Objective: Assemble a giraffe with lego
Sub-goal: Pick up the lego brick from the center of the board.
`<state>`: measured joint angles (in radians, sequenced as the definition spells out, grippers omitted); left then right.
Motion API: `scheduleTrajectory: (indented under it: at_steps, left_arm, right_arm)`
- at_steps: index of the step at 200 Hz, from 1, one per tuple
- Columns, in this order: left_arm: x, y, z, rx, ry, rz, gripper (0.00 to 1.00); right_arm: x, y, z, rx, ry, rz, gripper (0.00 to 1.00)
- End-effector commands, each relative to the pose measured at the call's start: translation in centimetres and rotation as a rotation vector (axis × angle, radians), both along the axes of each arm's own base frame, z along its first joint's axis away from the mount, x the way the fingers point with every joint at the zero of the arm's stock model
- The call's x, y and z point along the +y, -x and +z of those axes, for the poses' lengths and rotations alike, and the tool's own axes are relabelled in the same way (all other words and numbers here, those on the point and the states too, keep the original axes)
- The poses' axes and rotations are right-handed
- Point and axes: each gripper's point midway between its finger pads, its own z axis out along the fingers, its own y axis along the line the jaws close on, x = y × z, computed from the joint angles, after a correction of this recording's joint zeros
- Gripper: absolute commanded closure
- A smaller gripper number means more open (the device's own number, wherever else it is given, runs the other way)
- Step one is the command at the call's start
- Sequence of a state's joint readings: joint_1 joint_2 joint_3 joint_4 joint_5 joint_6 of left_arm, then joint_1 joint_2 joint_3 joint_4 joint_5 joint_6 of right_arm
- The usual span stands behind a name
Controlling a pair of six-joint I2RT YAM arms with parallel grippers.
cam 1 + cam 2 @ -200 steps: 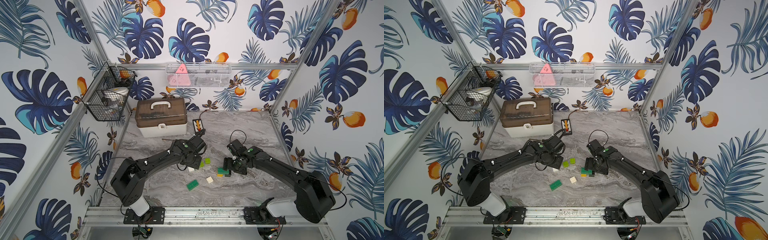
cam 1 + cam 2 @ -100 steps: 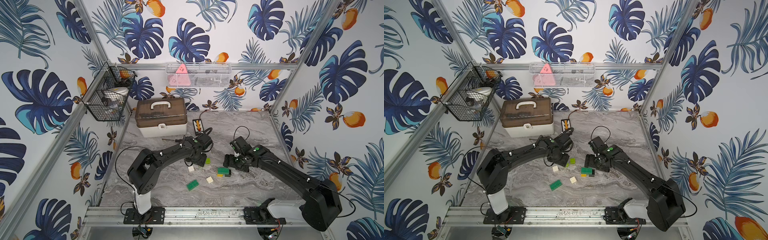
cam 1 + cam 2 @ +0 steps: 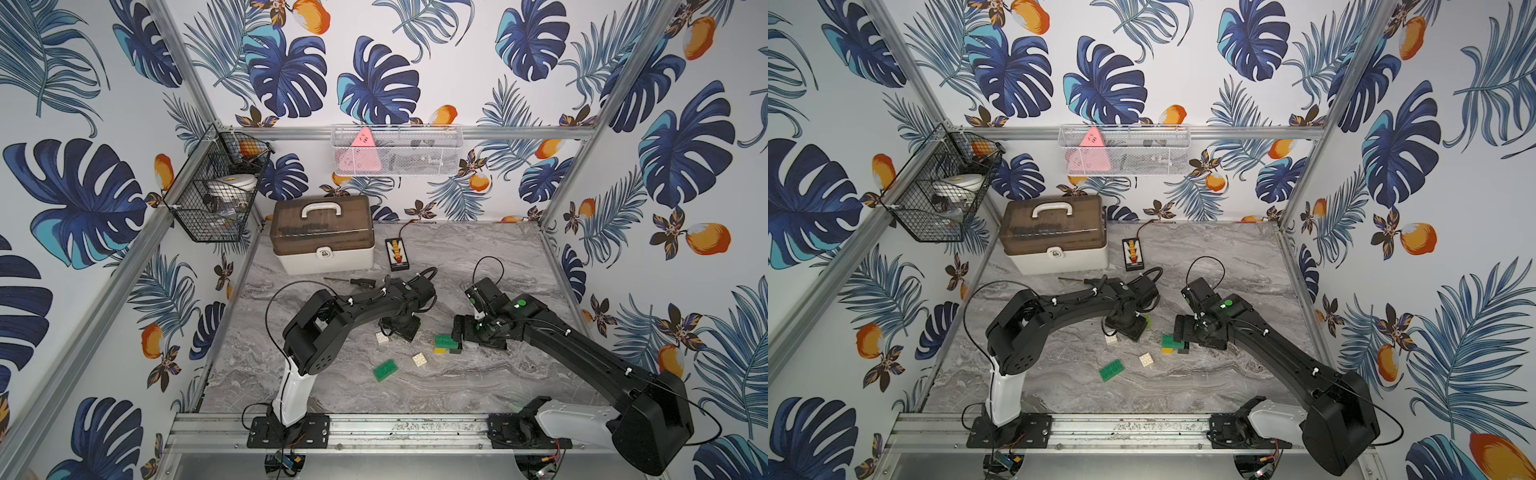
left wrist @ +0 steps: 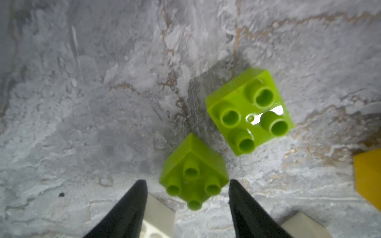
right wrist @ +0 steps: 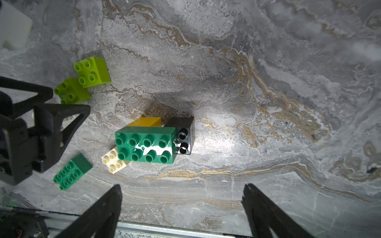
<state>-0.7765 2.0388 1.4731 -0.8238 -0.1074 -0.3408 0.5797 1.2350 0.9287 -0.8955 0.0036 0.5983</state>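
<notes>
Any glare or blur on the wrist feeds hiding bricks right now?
Left wrist: the nearer lime brick looks soft, while the farther lime brick is sharp with a white glare patch between its studs. Right wrist: glare washes across the stacked dark green brick, and a bright hotspot sits on the table beside the black brick. Both top views: evenly lit, no glare.

1. The started giraffe (image 5: 145, 144) stands studs up: a dark green long brick sits on a yellow brick (image 5: 144, 122) and a black brick (image 5: 184, 138). The black one juts past one end, two studs showing.
2. A loose dark green brick (image 3: 385, 370) lies flat, studs up, apart from the stack.
3. A white brick (image 3: 419, 359) lies between those two; a second white brick (image 3: 382, 337) lies farther off.
4. A lime brick (image 4: 249, 111) and a second lime brick (image 4: 193, 177) lie studs up, corners nearly meeting, each turned differently.
</notes>
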Motion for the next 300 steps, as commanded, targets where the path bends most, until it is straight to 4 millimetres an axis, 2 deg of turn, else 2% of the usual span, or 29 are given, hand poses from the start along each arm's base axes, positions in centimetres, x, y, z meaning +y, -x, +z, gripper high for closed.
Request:
scheduleTrajectory:
  at_steps: [1, 39, 60, 70, 108, 163, 209, 241, 259, 285, 300]
  left_arm:
    - [-0.1, -1.0, -0.1, -0.031, -0.028, -0.046, 0.32]
    - [0.0, -1.1, -1.3, -0.011, -0.042, -0.053, 0.34]
    - [-0.1, -0.9, -1.3, -0.006, -0.023, -0.042, 0.49]
    - [-0.4, -0.9, -1.2, -0.003, -0.007, -0.036, 0.52]
    - [-0.8, -0.4, -0.2, 0.005, 0.037, -0.029, 0.5]
    - [-0.2, 1.7, 0.3, 0.053, 0.064, -0.035, 0.46]
    - [-0.4, 2.4, 0.6, 0.074, 0.077, -0.046, 0.32]
    - [0.0, 2.3, 0.8, 0.059, 0.047, -0.075, 0.32]
    - [0.3, 2.2, 0.2, 0.061, 0.026, -0.098, 0.32]
    - [-0.1, 2.3, -0.4, 0.073, 0.034, -0.127, 0.37]
    - [-0.3, 2.6, -0.4, 0.087, 0.043, -0.137, 0.44]
  right_arm:
    - [-0.3, 0.0, 0.1, -0.001, 0.024, 0.018, 0.06]
    - [-0.5, 0.0, 0.4, -0.011, 0.027, 0.018, 0.06]
    - [-1.2, -0.2, 0.2, -0.009, 0.024, -0.015, 0.06]
    - [-1.2, -0.2, 0.1, -0.007, 0.019, -0.02, 0.06]
    - [-0.9, -0.4, 0.0, -0.005, 0.01, -0.024, 0.06]
    - [-0.7, -0.8, -0.3, -0.01, 0.0, -0.03, 0.06]
    - [-0.6, -0.9, -0.3, -0.012, -0.007, -0.035, 0.06]
    - [-0.8, -0.8, -0.3, -0.014, -0.006, -0.04, 0.06]
    - [-1.0, -0.8, -0.1, -0.022, 0.0, -0.042, 0.06]
    - [-1.3, -0.7, 0.1, -0.027, 0.003, -0.046, 0.06]
    - [-1.5, -0.6, 0.1, -0.025, 0.007, -0.049, 0.06]
